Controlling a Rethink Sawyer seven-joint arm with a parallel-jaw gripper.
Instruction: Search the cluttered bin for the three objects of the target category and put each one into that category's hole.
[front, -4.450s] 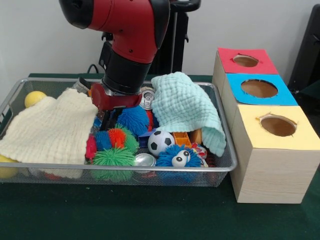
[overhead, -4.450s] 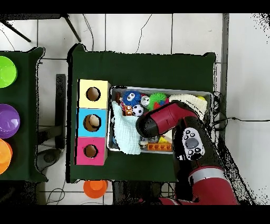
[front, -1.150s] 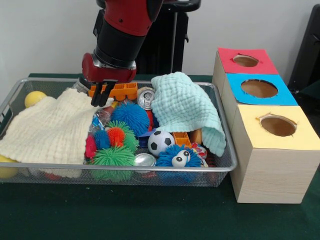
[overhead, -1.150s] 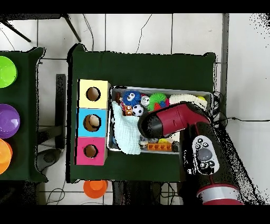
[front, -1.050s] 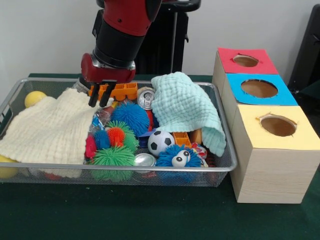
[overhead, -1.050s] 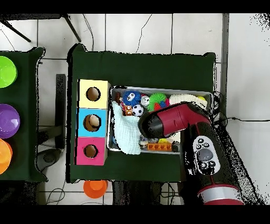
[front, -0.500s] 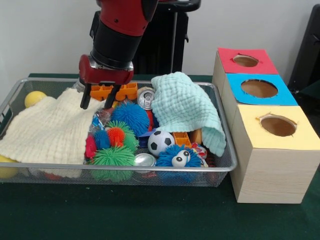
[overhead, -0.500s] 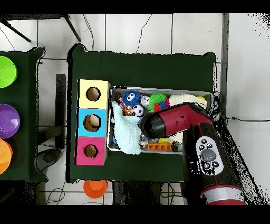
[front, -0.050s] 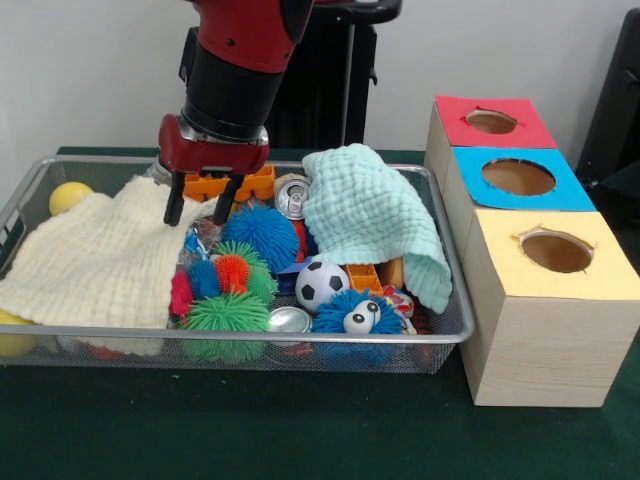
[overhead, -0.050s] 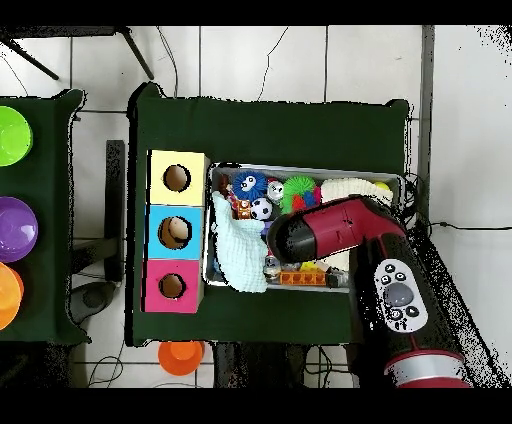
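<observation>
My gripper (front, -0.050s: 200, 208) hangs open over the back left of the wire bin (front, -0.050s: 300, 340), its two black fingers (front, -0.050s: 172, 203) spread above the edge of a cream cloth (front, -0.050s: 100, 260). An orange toy truck (front, -0.050s: 235, 184) lies just behind the fingers, not held. In the overhead view the truck (overhead, -0.050s: 303, 277) shows at the bin's lower edge and the red arm (overhead, -0.050s: 330, 232) hides the gripper. Below the fingers sit a blue spiky ball (front, -0.050s: 265, 235) and a silver can (front, -0.050s: 294, 197).
A mint cloth (front, -0.050s: 370, 215) covers the bin's right side. In front lie a soccer ball (front, -0.050s: 321, 285), a blue two-eyed fuzzy toy (front, -0.050s: 355, 315), a green spiky ball (front, -0.050s: 228, 315) and a yellow ball (front, -0.050s: 70, 195). Red (front, -0.050s: 490, 122), blue (front, -0.050s: 518, 177) and yellow (front, -0.050s: 556, 250) hole boxes stand right.
The gripper was shut a second ago; its fingers have since spread, and the orange truck rests at the bin's back. The arm shifted slightly left.
</observation>
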